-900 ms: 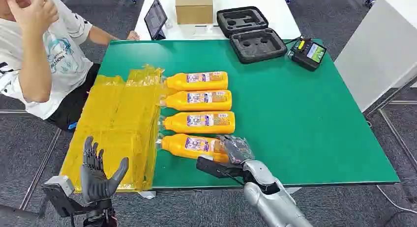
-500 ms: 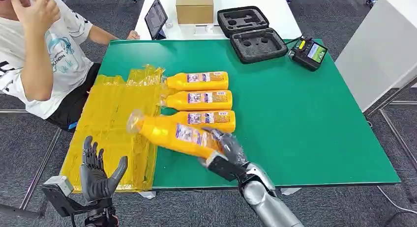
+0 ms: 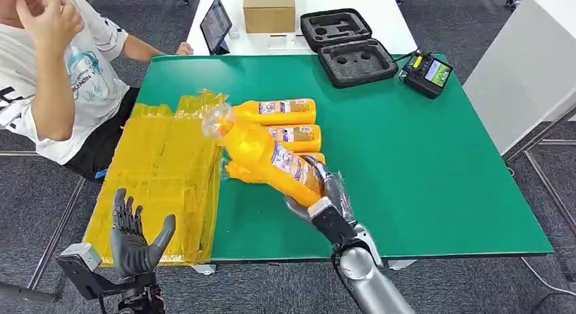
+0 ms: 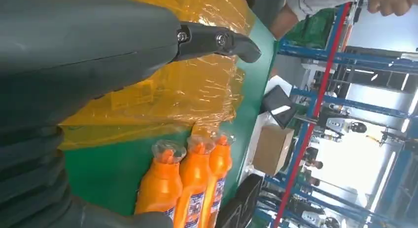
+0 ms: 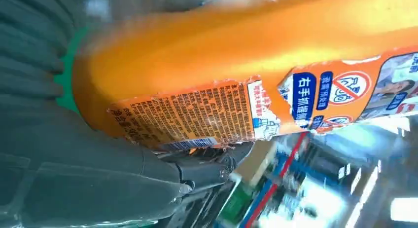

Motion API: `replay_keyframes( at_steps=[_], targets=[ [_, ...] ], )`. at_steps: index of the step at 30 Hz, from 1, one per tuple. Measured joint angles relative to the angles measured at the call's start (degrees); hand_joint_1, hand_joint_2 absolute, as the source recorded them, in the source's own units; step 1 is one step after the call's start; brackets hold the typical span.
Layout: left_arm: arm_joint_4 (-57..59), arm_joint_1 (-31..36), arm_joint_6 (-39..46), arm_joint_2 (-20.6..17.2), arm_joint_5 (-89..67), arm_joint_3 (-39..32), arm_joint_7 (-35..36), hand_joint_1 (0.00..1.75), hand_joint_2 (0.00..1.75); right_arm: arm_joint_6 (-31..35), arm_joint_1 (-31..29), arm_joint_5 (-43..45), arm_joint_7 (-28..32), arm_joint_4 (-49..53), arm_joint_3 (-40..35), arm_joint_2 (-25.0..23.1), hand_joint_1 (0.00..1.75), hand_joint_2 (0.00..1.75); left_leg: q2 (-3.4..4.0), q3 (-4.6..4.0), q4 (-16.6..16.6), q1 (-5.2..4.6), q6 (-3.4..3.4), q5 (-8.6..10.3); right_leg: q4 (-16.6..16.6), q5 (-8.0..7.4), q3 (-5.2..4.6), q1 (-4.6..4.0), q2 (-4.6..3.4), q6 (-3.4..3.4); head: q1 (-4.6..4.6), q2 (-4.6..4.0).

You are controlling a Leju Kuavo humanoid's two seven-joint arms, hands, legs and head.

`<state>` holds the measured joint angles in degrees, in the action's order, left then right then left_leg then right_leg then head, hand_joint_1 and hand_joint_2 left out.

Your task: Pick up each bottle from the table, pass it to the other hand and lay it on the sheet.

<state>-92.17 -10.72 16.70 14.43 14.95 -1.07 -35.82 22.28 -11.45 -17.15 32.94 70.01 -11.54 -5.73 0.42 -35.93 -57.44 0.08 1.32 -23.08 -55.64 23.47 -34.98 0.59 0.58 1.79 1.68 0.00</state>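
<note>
While the left hand (image 3: pixel 139 240) spreads empty, the right hand (image 3: pixel 325 195) grips a tilted orange-filled bottle (image 3: pixel 268 155).

Right hand (image 3: pixel 325 195) raised above the table on a silver forearm slanting up from the lower edge, fingers wrapped around the base of an orange bottle (image 3: pixel 268 154) held tilted, cap end up and toward the left. Left hand (image 3: pixel 136 239) low at the near left, palm upward, fingers spread and upright, thumb apart, holding nothing.
</note>
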Motion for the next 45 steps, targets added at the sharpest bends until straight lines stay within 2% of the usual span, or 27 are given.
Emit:
replay_keyframes(
  at_steps=[3, 7, 9, 14, 20, 25, 29, 45],
  targets=[
    [-0.02, 0.01, 0.48, 0.00, 0.50, 0.07, 0.15, 0.00, 1.75, 4.24, 0.23, 2.66, 0.20, 0.24, 1.22, -1.11, 1.75, 1.75, 0.00, 0.00, 0.00, 0.00, 0.00, 0.00, 0.00, 0.01, -0.01, 0.00, 0.00, 0.00, 0.00, 0.00],
    [-0.04, 0.28, -1.25, -0.07, 1.71, 0.83, 0.94, 0.00, 1.75, 5.04, 0.43, 4.34, 0.41, -0.11, 1.94, -1.90, 1.75, 1.75, -0.01, 0.00, 0.00, 0.00, 0.00, 0.00, 0.00, 0.00, -0.01, 0.01, 0.00, 0.00, 0.00, 0.00],
    [-0.02, 0.54, -3.70, -0.18, 2.95, 1.71, 2.04, 0.00, 1.75, 4.23, 0.41, 5.02, 1.07, -0.75, 1.96, -2.12, 1.75, 1.75, -0.01, 0.00, 0.00, 0.00, 0.00, 0.00, 0.00, 0.00, 0.00, 0.01, 0.00, 0.00, 0.00, 0.00],
    [0.77, 2.18, -16.97, -1.36, 8.31, 6.12, 6.47, 0.00, 1.75, -1.26, -0.55, 5.48, 4.92, -7.13, 1.07, -3.65, 1.75, 1.75, -0.01, -0.02, 0.00, 0.00, 0.00, 0.01, 0.00, -0.01, 0.00, 0.00, 0.00, 0.00, -0.02, 0.00],
    [3.87, 6.03, -20.96, -2.78, 11.39, 11.63, 8.77, 0.00, 1.75, -3.83, -3.25, 3.58, 6.58, -16.75, -3.83, -7.39, 1.75, 1.75, 0.00, -0.01, 0.01, 0.02, -0.02, 0.03, -0.02, -0.01, -0.01, -0.04, 0.00, -0.01, 0.02, 0.00],
    [6.67, 9.53, -21.66, -3.72, 13.51, 14.14, 9.81, 0.00, 1.75, -7.16, -5.27, 4.02, 5.75, -22.71, -7.92, -9.77, 1.75, 1.75, 0.00, -0.01, 0.01, 0.05, -0.02, 0.04, -0.02, 0.00, -0.01, -0.06, 0.01, -0.01, 0.00, 0.00],
    [8.22, 11.09, -21.64, -4.48, 13.94, 14.82, 9.84, 0.00, 1.75, -7.39, -6.33, 4.30, 5.55, -25.35, -8.83, -10.51, 1.75, 1.75, 0.01, -0.01, 0.00, 0.02, -0.02, 0.04, -0.02, -0.01, -0.01, -0.01, 0.00, 0.00, -0.02, 0.00],
    [11.69, 13.14, -18.95, -5.36, 15.23, 14.18, 9.79, 0.00, 1.75, -8.12, -7.29, 0.06, 2.10, -28.90, -13.71, -11.28, 1.75, 1.75, 0.02, -0.01, 0.00, 0.02, -0.02, 0.04, -0.01, -0.01, -0.05, 0.00, -0.02, -0.01, 0.02, 0.00]
  ],
)
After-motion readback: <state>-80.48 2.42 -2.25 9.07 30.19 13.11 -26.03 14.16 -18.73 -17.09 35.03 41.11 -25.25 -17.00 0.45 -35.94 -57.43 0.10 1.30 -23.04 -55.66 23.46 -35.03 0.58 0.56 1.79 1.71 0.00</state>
